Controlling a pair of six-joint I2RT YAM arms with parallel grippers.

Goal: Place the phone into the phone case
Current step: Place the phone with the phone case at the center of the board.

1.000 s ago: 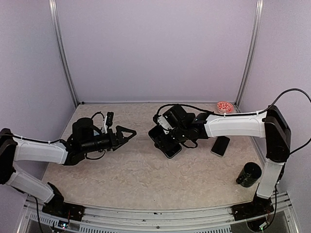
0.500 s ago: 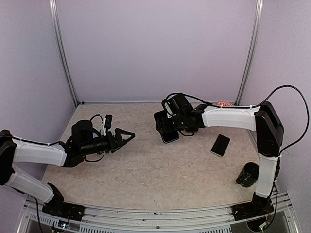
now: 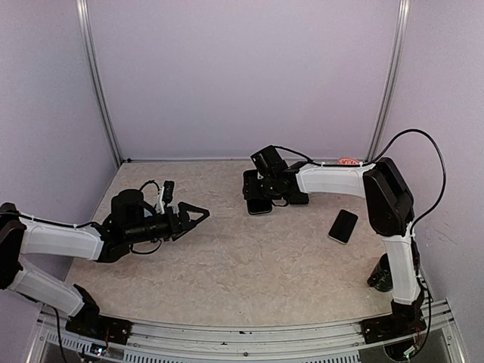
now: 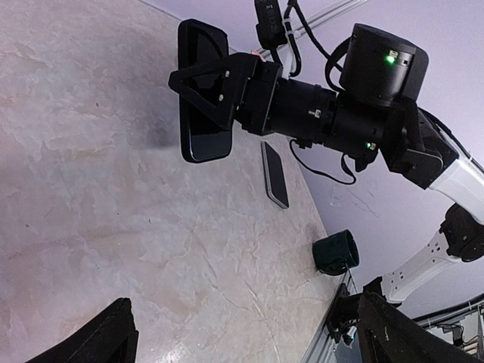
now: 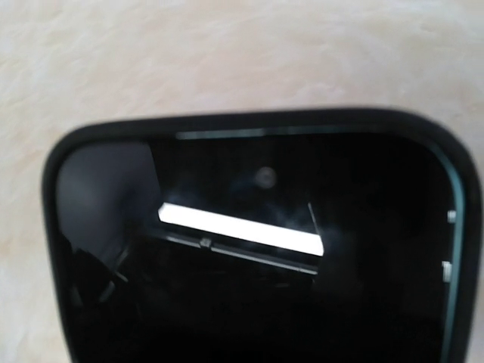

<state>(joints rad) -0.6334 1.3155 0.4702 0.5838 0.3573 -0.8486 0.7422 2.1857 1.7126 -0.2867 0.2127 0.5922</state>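
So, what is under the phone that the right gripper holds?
Bare marbled table with a shadow; the phone, clamped in the right gripper, hangs above it. The patch right behind the phone is hidden.

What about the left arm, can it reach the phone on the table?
Probably not easily. The phone lies far over on the right, and the right gripper, shut on another phone, hangs almost between it and the open left gripper.

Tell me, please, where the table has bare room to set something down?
The widest bare patch is the front middle of the table, between the left hand and the flat phone. The back left corner is bare too. The right side is crowded: the right hand with its black slab, the phone, and a dark cup.
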